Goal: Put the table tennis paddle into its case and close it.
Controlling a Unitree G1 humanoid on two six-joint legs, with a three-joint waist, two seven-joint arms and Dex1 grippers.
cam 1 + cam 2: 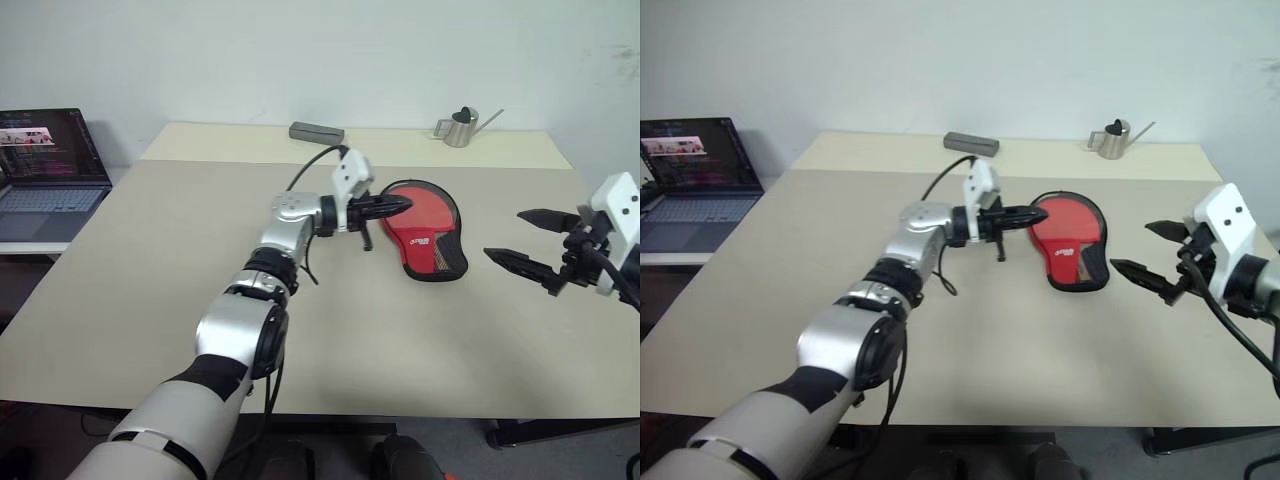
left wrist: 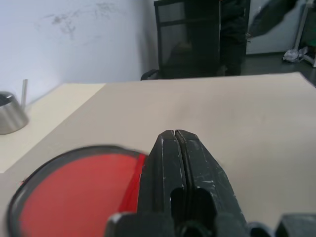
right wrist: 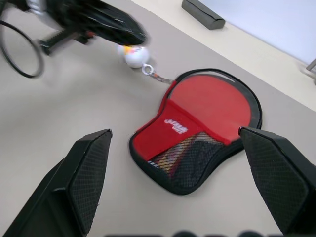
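Two arms over a pale beige tabletop (image 1: 150,280). Notes run left to right.

- Far left: open laptop with a lit screen (image 1: 50,170) on a side desk, not involved.
- Left end effector (image 1: 395,205): black fingers pressed together and pointing across toward the case. The left wrist view confirms no gap between them. A small white-yellow ball charm (image 3: 134,55) sits just beside the fingertips, and its short chain runs to the case rim. Whether the charm is actually pinched, I cannot tell.
- Centre: paddle-shaped red fabric zip case with white lettering and a black mesh pocket (image 3: 168,131), lying flat and unzipped. The rigid table tennis paddle with the round red rubber face (image 3: 212,103) is inside it, face exposed. Its striped handle is under the mesh flap.
- Right end effector (image 1: 503,234): fingers spread wide and empty, held near the case's right side but clear of it.
- Back edge: flat grey box (image 1: 316,131) and small steel watering can (image 1: 460,128).

Judgement: insertion looks done and the zip remains.

- Brace the handle end of the case with the right end effector.
- Draw the charm along the rim's curve, low and steady, so the soft pouch does not drag or bunch.

View differences: the right wrist view alone gives the charm and chain. In the head views the left fingers cover that spot. The left wrist view adds the closed fingertips close up and the case's black rim.
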